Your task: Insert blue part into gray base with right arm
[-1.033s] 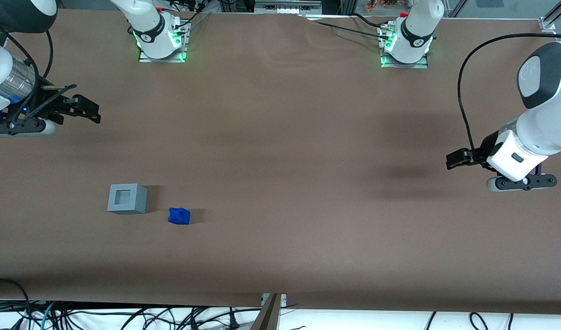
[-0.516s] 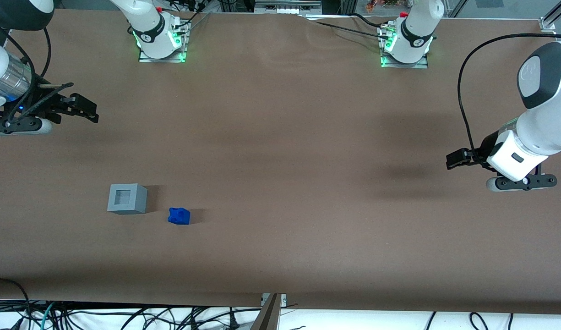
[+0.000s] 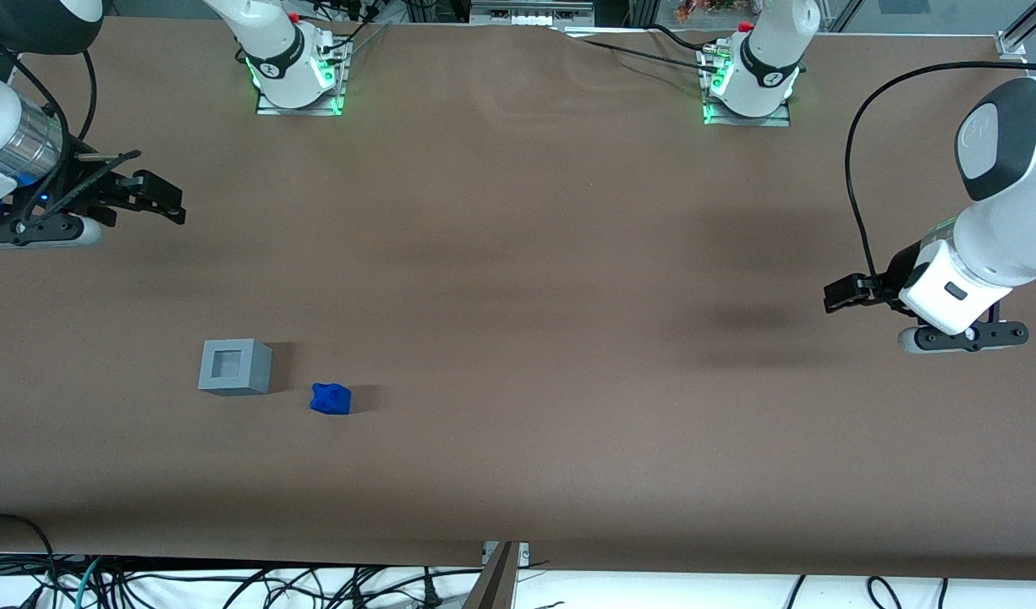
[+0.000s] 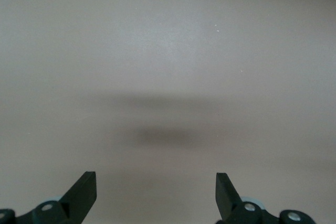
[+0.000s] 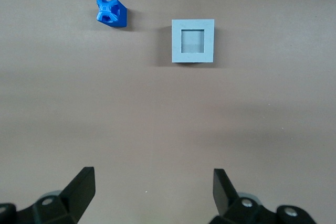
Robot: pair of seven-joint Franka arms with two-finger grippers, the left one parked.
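Blue part not yet grasped; gripper parked high and well clear

Blue part (image 3: 330, 398) lies loose on the brown table cover (image 3: 518, 279), well apart from the gripper (image 3: 164, 205) and nearer the front camera than it. Gray base (image 3: 235, 367) sits just beside the part, not touching it, its square recess facing up and unfilled. In the right wrist view the fingers (image 5: 81, 184) stand spread wide with nothing between them; both the part (image 5: 111, 13) and the base (image 5: 192, 41) lie ahead of the fingertips.

Judgement on the step in hand: approach for pickup. The right arm (image 3: 10, 144) should carry the tool over the part first, not the base, and centre the spread fingers on it before descending. The part's top is lumpy and notched, so the flatter side faces look the safer grip. Descend squarely and keep clear of the base so as not to knock it.

Surface: flat brown cover, a few shallow wrinkles toward the arm mounts (image 3: 298, 80), soft shadows. Loose cables (image 3: 230, 584) hang below the table edge nearest the front camera
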